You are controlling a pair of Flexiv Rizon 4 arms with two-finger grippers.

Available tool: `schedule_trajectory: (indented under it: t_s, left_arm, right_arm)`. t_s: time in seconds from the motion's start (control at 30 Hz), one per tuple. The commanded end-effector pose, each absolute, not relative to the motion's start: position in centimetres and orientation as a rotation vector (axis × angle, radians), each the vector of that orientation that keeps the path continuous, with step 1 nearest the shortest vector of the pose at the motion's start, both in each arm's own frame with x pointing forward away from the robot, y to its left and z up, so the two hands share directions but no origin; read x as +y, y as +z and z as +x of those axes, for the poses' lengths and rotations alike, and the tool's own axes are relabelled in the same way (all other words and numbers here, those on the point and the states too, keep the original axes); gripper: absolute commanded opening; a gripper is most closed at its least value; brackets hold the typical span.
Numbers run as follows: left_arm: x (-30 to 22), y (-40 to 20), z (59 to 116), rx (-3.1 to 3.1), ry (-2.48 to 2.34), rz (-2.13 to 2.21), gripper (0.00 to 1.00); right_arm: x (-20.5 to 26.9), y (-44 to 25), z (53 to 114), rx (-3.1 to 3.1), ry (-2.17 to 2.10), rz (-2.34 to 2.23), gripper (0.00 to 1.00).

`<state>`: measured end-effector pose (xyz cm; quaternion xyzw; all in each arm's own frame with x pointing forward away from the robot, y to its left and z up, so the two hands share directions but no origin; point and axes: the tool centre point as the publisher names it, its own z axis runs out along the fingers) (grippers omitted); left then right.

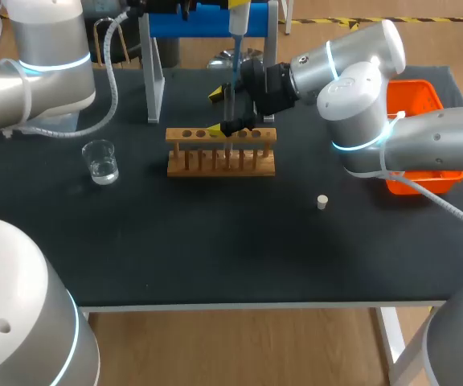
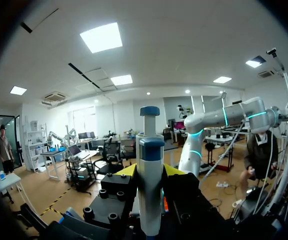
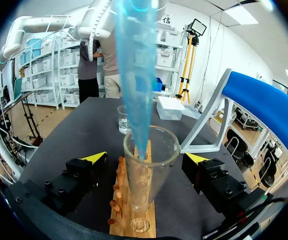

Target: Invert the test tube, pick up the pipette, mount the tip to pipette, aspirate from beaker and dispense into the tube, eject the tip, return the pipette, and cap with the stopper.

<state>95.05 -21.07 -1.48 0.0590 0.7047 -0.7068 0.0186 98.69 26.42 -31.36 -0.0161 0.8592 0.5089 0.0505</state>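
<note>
Left jaws grip the pipette [image 2: 150, 195]; its tip [image 3: 134, 75] is down inside the tube [image 3: 156, 172], which appears to stand in the rack [image 1: 221, 166]. Right jaws straddle the tube, wide apart, touching nothing. Any sideways drift could scrape the rim, tilting tube or rack. Free way out: straight up from the rack.

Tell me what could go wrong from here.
1. The blue tip is inside the mouth of the test tube. Any sideways drift of the left claw holding the pipette could knock the glass or spill onto the wooden rack.
2. The right claw sits right at the tube, so the two claws could collide.
3. The stopper lies loose on the table near the right arm and could get swept off.
</note>
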Motion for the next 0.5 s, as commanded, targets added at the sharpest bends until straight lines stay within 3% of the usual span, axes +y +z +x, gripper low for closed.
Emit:
schedule_trajectory:
  t_s: [0.03,0.5]
  left_arm:
    - [-21.1,-0.9,94.8,2.199,-2.180,0.178,0.00]
    - [-21.1,0.7,93.9,2.196,-2.127,0.197,0.00]
  right_arm:
    - [26.4,-31.4,98.8,2.620,1.548,-0.052,1.00]
    - [26.4,-31.4,98.8,2.620,1.548,-0.052,1.00]
